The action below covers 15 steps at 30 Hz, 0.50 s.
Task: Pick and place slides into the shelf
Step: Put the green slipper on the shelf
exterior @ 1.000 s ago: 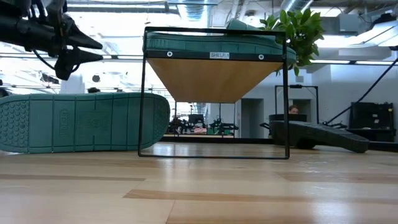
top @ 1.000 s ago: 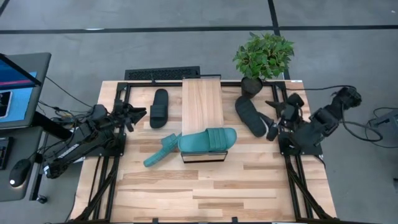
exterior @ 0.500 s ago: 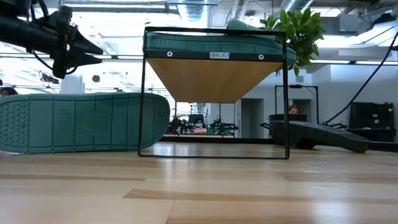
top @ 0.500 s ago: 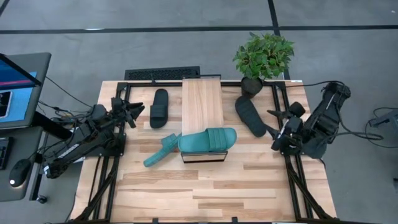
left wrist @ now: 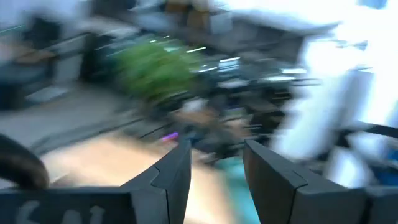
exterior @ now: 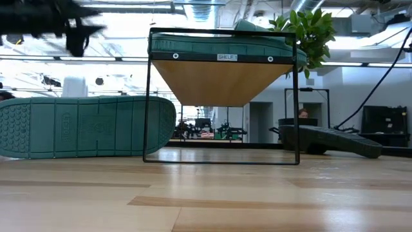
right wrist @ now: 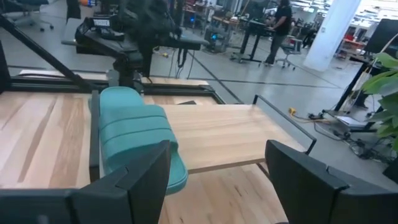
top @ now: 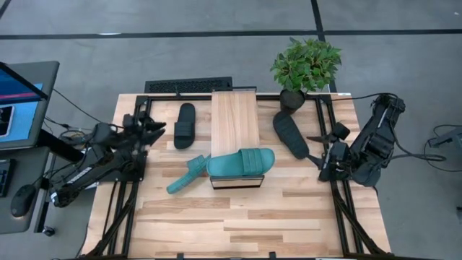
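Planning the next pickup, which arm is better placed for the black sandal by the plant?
Right. The right hand sits open beside that black sandal; the left hand is across the shelf.

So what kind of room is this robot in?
Probably a big robotics lab or workshop. Behind the table stand more desks, equipment and a person, a monitor sits beside it, and two robot arms flank the shelf.

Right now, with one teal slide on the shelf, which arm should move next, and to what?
Probably the right gripper, open and empty, should reach for the black rubber slide sandal lying on the table just beside it. The light-wood shelf holds only one teal-green slide, leaving bare top behind it.
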Tool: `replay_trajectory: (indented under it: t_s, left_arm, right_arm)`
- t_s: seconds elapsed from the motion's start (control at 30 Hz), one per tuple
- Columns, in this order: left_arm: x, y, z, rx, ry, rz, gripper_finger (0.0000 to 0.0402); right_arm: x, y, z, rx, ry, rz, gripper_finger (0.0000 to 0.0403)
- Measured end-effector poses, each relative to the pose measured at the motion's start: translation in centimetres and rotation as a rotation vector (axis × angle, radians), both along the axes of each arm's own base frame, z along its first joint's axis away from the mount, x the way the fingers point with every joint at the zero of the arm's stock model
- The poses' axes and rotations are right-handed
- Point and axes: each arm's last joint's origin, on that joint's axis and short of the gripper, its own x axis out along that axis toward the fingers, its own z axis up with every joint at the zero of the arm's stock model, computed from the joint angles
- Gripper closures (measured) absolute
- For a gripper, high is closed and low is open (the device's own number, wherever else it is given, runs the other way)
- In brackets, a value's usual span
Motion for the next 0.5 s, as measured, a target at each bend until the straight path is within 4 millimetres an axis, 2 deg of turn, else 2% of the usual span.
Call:
replay_trajectory:
  t_s: [0.1,0.2,0.33,0.5]
  left_arm:
    - [-0.4,-0.9,1.3,0.16,-0.065,-0.195,0.0268]
    - [-0.8,-1.5,2.0,0.232,-0.071,-0.308,0.0268]
    - [-0.8,-1.8,1.9,0.23,-0.041,-0.4,0.0268]
    - [-0.5,-1.6,1.1,0.156,0.031,-0.423,0.0268]
  right_arm:
    - [0.0,0.0,0.0,0.001,0.002,0.002,0.0148]
    - [0.0,0.1,-0.1,0.009,0.015,0.02,0.0148]
    - [0.0,0.0,-0.2,0.007,0.034,0.038,0.0148]
    - [-0.2,-0.2,-0.4,-0.027,0.061,0.039,0.0148]
